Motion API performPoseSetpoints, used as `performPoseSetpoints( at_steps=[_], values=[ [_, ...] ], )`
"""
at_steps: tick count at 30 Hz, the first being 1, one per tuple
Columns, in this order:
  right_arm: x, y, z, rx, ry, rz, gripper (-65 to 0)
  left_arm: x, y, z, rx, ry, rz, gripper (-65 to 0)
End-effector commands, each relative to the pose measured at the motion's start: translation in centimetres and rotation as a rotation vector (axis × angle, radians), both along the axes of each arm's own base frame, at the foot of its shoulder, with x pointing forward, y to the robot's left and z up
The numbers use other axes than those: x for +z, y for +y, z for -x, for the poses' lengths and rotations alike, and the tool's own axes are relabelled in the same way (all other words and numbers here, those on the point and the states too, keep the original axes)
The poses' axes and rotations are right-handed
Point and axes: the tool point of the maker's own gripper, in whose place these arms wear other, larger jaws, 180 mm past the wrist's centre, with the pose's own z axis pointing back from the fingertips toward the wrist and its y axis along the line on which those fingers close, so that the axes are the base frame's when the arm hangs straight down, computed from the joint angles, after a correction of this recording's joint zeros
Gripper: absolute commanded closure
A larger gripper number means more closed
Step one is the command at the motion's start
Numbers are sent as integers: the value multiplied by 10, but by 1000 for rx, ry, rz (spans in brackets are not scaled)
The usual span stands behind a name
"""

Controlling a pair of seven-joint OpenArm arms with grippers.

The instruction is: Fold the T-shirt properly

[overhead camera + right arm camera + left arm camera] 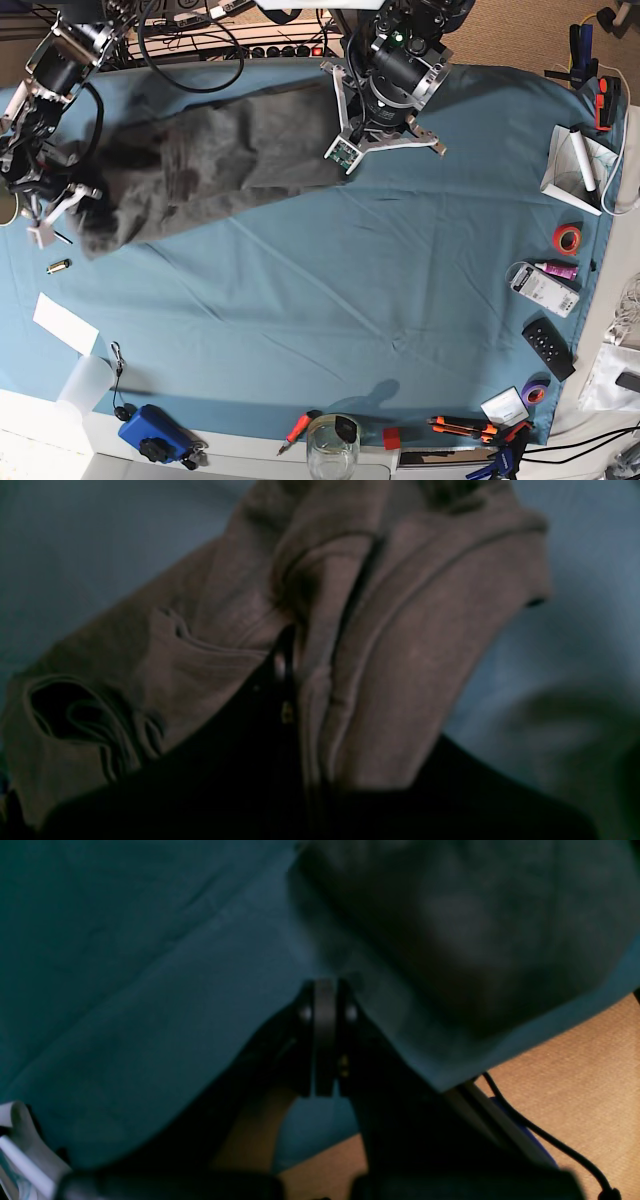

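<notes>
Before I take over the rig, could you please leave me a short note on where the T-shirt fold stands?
Right gripper: fingers closed on the T-shirt, pinching layers near one end.
Left gripper: fingers shut, holding nothing, over the cloth beside the shirt's other end.
Shirt: a long, rumpled strip across the far left of the teal cloth.
Done: gathered into a narrow, partly folded band.
Left: probably bring the held end over, flatten the creases and square it up.

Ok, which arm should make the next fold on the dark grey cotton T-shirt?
Probably right: its gripper already grips one end of the dark grey cotton T-shirt. The left gripper is shut on nothing, above the other end.
</notes>
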Motion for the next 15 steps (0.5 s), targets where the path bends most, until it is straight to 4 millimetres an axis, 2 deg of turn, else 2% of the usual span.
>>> performPoseSetpoints(
  at_steps=[1,4,7,15],
  values=[
    [27,-20,-14,-26,-68,53,0,9,-3,-4,4,-32,20,0],
    [39,-37,-17,-46,-72,100,0,9,-3,-4,5,-32,20,0],
    [50,-42,-16,-38,-87,98,0,9,-3,-4,5,-32,21,0],
    [76,-13,-25,50,-210,-67,0,12,-1,-9,48,-53,37,0]
  ],
)
